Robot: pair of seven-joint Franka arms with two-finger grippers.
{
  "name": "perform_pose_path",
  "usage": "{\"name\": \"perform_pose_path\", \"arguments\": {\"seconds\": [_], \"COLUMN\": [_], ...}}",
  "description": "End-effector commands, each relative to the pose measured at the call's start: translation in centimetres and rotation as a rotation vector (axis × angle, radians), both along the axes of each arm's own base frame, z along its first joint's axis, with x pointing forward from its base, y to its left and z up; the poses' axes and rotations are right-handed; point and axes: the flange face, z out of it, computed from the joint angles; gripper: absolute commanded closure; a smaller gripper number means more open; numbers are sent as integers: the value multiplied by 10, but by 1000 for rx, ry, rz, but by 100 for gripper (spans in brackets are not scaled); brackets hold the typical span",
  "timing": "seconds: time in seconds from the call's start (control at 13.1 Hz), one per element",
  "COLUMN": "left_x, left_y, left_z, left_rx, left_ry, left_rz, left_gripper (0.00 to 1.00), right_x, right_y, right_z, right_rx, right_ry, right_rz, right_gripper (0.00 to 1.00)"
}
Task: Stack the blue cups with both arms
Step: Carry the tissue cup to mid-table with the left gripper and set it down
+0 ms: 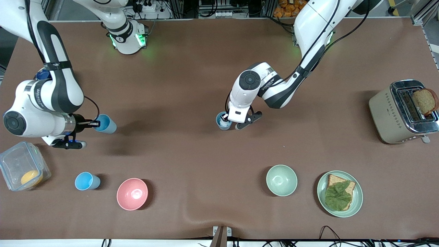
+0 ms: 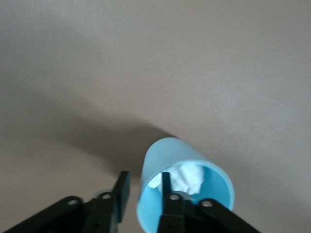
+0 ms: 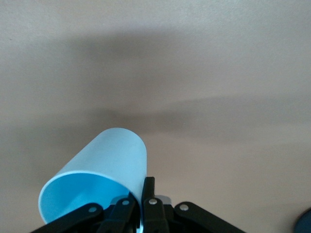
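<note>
Three blue cups show. My right gripper [image 1: 96, 124] is shut on the rim wall of one blue cup [image 1: 105, 124] and holds it tipped on its side above the table; in the right wrist view the fingers [image 3: 148, 187] pinch that cup's wall [image 3: 102, 165]. A second blue cup [image 1: 219, 121] stands upright mid-table with something white crumpled inside [image 2: 187, 177]. My left gripper [image 1: 225, 119] is open and straddles the rim of this cup [image 2: 165, 155], one finger inside and one outside [image 2: 121, 187]. A third blue cup [image 1: 87, 181] stands beside the pink bowl.
A pink bowl [image 1: 132, 193] and a pale green bowl [image 1: 281, 180] sit near the front camera. A plate [image 1: 356, 202] with bread and lettuce and a toaster [image 1: 387, 113] are toward the left arm's end. A clear lidded box [image 1: 15, 161] is at the right arm's end.
</note>
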Motion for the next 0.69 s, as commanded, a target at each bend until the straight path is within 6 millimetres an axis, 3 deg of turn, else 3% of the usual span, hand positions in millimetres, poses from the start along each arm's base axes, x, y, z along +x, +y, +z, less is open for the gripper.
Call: {"name": "perform_pose_path", "arguments": {"seconds": [0.0, 0.15, 0.31, 0.61], "left_x": [0, -3, 19, 60], "left_y": [2, 23, 69, 178], "left_z": [71, 147, 203, 278], "left_rx": [45, 114, 165, 319], "left_ry": [-83, -136, -184, -92], "left_rz": [8, 10, -19, -247], "left_gripper": [0, 0, 0, 0], "right_x": [0, 0, 0, -3], "right_y": [17, 44, 76, 182], "right_z": [10, 12, 15, 30], "right_rx": [1, 48, 49, 54], "right_ry": [7, 14, 23, 33], "right_rz": [-26, -77, -135, -247], "right_gripper": [100, 100, 100, 100]}}
